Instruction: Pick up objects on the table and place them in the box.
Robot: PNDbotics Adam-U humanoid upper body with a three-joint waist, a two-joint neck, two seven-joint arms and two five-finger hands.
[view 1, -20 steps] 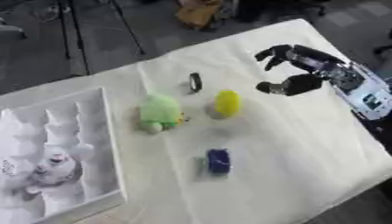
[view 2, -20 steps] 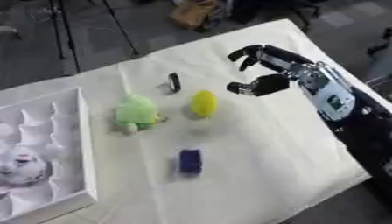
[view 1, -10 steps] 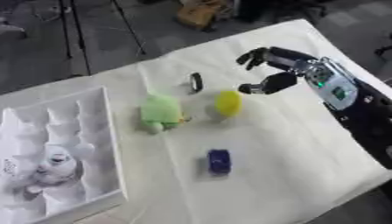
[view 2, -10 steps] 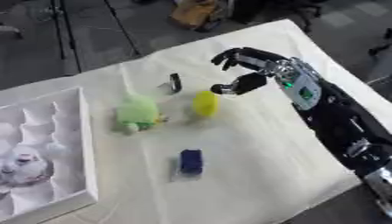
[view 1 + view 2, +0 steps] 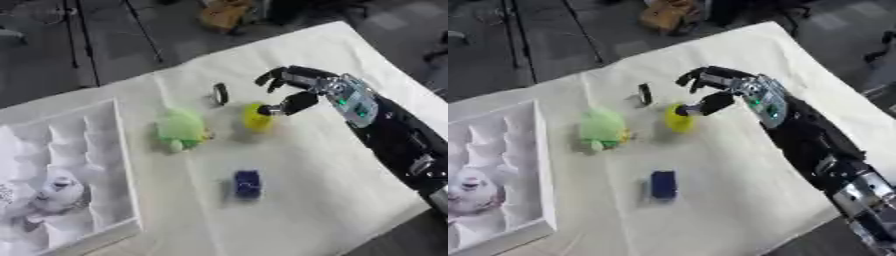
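The right hand (image 5: 296, 90) has swept in over the yellow object (image 5: 256, 117), fingers spread and holding nothing, thumb just beside it, so a grasp looks imminent.

A cream cloth-covered table (image 5: 350, 60) carries a white compartmented box (image 5: 118, 150) at its left edge. Mid-table lie a green plush toy (image 5: 181, 128), a yellow rounded object (image 5: 255, 118), a small black ring-shaped item (image 5: 220, 93) and a blue block (image 5: 248, 183).

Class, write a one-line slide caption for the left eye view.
Right hand poised open over the yellow toy, with green plush, blue object and white box nearby.
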